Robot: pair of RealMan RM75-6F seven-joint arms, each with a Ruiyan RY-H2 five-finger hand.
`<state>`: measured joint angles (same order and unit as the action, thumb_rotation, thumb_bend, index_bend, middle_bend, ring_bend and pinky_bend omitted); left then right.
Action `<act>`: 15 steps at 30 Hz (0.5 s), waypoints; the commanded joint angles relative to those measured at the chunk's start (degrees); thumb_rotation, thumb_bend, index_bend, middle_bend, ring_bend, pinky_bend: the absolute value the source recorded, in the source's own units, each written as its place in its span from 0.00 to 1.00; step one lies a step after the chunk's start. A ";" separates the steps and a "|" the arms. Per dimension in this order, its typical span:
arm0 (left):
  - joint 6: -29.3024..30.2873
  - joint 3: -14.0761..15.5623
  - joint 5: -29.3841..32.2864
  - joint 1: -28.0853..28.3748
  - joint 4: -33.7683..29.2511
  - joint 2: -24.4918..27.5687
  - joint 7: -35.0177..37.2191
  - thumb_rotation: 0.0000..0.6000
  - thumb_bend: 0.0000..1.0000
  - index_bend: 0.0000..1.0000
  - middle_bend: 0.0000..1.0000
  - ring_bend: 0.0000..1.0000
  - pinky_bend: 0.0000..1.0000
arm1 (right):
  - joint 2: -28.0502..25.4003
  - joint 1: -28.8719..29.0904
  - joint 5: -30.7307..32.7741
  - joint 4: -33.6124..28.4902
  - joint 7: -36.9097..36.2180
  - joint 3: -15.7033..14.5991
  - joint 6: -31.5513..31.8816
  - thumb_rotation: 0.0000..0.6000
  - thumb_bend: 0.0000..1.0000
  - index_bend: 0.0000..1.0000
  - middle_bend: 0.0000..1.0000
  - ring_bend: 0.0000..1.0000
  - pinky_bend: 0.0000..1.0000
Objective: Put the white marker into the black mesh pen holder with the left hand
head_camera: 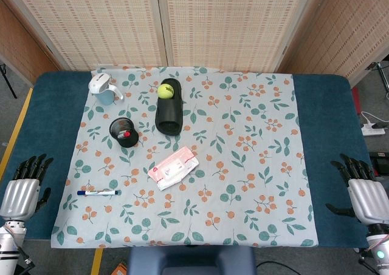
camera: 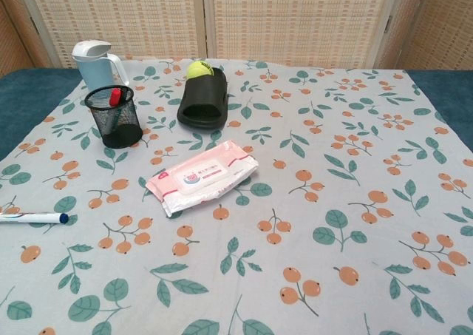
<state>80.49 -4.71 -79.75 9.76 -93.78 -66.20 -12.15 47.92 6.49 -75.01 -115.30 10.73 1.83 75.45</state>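
Down at the near-left corner of the table, your left hand hovers over the blue surface with fingers apart and nothing in it, so it's free to go. The right hand is the same story way over on the far side, empty and spread, not needed for this one.

Just beside your left hand, toward the middle of the table, lies the white marker, flat on the floral cloth, pointing sideways. It's well short of the black mesh pen holder, which stands upright further back from the marker and a touch toward the center.

My guess on handling: it's light, stiff and smooth plastic, so it'll want to roll or squirt out if you pinch it off-center. I'd take it around the middle of the white barrel, thumb against the fingers, not at the cap. It lies low on soft cloth, so watch you don't bunch up fabric with it.

Looks-wise: slim white barrel with some print on it, dark blue cap on the end pointing away from your hand, clearer in the chest view. The holder already has something red-tipped standing in it, so you'll need to tip the marker upright and drop it into the free space.
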 commanded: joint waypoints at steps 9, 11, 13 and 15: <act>1.18 0.77 -2.21 -0.11 -1.07 -0.41 -0.97 1.00 0.39 0.12 0.03 0.00 0.09 | -0.34 -0.57 -1.89 -0.45 -0.38 -0.61 0.87 1.00 0.00 0.16 0.00 0.01 0.00; 1.29 0.78 -2.23 -0.11 -1.12 -0.50 -1.49 1.00 0.40 0.12 0.03 0.00 0.09 | -0.42 -0.62 -1.86 -0.36 -0.75 -0.59 0.89 1.00 0.00 0.16 0.00 0.01 0.00; 1.38 0.85 -2.31 -0.13 -1.11 -0.59 -1.86 1.00 0.39 0.12 0.03 0.00 0.09 | -0.42 -0.56 -1.91 -0.24 -0.81 -0.62 0.72 1.00 0.00 0.16 0.00 0.01 0.00; 1.47 0.91 -2.43 -0.15 -1.21 -0.70 -1.97 1.00 0.39 0.12 0.03 0.00 0.09 | -0.37 -0.43 -2.00 -0.14 -0.93 -0.58 0.55 1.00 0.00 0.16 0.00 0.01 0.00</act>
<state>81.94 -3.82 -82.16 9.61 -94.98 -66.88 -14.12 47.54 6.06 -77.00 -115.44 9.80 1.24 76.00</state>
